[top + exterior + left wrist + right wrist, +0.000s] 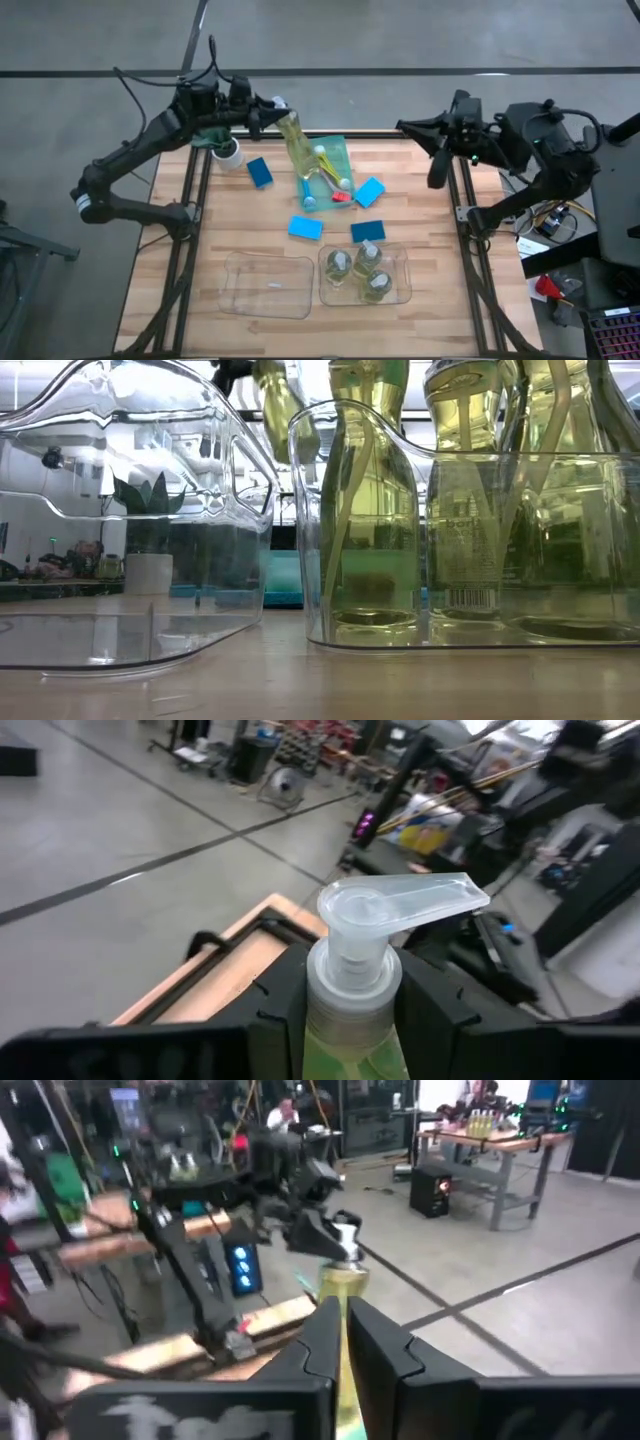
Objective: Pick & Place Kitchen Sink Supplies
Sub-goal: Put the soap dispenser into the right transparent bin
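High view: left gripper [272, 112] clamps a bottle [296, 150] lifted above the green tray [340, 150] at the table's [440, 260] far edge. Three bottles [360, 268] stand in the right clear bin [402, 290].

Left wrist view: both fingers [270, 1010] press the bottle's neck.

Right wrist view: right gripper [345, 1342] is closed, holding nothing.

Yellow-green bottle [294, 140], blue sponges [305, 227], green tray [340, 152]
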Controlling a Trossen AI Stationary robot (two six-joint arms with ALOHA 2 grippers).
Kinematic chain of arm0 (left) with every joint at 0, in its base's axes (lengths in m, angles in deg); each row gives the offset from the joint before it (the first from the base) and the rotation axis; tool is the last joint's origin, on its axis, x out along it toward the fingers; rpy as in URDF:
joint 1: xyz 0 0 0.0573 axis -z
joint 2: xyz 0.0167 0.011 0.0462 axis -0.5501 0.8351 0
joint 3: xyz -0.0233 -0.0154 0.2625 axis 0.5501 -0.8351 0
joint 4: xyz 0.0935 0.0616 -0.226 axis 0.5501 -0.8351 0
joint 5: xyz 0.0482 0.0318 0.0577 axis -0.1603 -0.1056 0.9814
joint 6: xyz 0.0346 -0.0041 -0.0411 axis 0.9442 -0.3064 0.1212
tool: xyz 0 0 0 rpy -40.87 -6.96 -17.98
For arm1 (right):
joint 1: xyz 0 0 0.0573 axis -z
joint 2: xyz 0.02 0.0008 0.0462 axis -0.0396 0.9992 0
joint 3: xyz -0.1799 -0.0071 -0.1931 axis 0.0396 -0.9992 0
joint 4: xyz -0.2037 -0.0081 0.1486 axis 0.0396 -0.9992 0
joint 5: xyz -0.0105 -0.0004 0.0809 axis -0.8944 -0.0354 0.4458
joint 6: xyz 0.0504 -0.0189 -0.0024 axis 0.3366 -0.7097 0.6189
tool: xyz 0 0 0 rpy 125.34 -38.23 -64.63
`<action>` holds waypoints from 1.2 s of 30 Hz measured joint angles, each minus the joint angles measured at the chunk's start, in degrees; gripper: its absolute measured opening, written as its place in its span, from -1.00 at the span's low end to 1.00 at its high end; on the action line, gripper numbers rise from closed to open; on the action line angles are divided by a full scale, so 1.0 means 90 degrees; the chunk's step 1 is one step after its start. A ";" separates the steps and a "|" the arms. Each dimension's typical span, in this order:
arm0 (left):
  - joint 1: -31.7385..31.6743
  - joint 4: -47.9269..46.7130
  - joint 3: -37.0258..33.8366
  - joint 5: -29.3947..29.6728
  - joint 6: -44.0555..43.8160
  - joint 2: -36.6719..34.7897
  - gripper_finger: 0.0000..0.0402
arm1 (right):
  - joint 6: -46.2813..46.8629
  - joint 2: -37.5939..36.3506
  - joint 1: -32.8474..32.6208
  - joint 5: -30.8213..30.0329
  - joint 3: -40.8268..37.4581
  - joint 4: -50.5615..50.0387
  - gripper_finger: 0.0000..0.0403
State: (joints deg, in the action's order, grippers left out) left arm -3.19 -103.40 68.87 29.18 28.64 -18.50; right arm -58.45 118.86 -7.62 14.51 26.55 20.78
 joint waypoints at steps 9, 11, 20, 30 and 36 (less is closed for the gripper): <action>0.0746 -0.0023 0.0455 0.0014 -0.0309 0.0000 -0.46 | 0.0642 0.0550 0.1233 0.2402 0.0000 -0.0509 -0.85; 0.0866 -0.0006 0.0527 0.0069 -0.0355 0.0000 -0.45 | 0.0777 0.0681 0.1620 0.3197 0.0000 -0.0504 -0.76; 0.1296 0.0159 0.0607 0.0073 -0.0475 0.0028 -0.46 | 0.0936 0.1514 0.2562 0.5288 0.0000 -0.0146 -0.16; 0.1499 0.0255 0.0562 0.0123 -0.0566 0.0025 -0.46 | 0.0738 0.2337 0.2698 0.5934 0.0000 0.0484 0.51; 0.1499 0.0228 0.0562 0.0175 -0.0601 0.0027 -0.45 | 0.0973 0.2665 0.2711 0.6583 0.0000 0.1241 0.63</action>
State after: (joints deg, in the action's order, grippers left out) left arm 10.30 -101.35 73.93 30.75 23.23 -18.26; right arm -49.69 142.84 16.78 73.76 26.55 31.95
